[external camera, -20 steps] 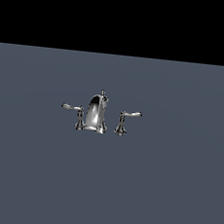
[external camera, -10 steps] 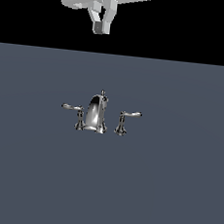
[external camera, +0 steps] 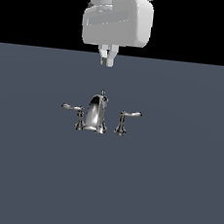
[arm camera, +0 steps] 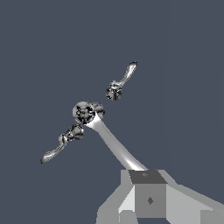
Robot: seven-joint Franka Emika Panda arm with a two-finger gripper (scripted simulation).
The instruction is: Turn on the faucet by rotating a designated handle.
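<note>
The gripper (external camera: 107, 60) hangs above the faucet (external camera: 95, 113), well clear of it, its two fingers close together with only a sliver showing between them and nothing held. The faucet sits out on the dark grey surface (external camera: 174, 189), spout arched toward the camera in the exterior view, a lever on either side. The one that matters is the handle (external camera: 125, 119) on the exterior view's right, standing on its own little flared foot with a clear gap between it and the spout base; the twin lever (external camera: 75, 113) on the other side crowds right up against that base. It looks like polished chrome, so call it hard, rigid and probably slick: a pinch on the rounded stem could slide off, and the better bet is the long flat blade of the lever, out toward its tip, where a sideways push gets the most turn. It should swing about its pedestal, not lift. The exterior view gives the height of the gripper over the fixture, and the pedestals in profile. The wrist view looks nearly straight down instead, laying out the handle (arm camera: 121, 83) as a thin blade angling away from the spout head, and it makes that gap plain, with the fingers large and close up at the bottom right.
</note>
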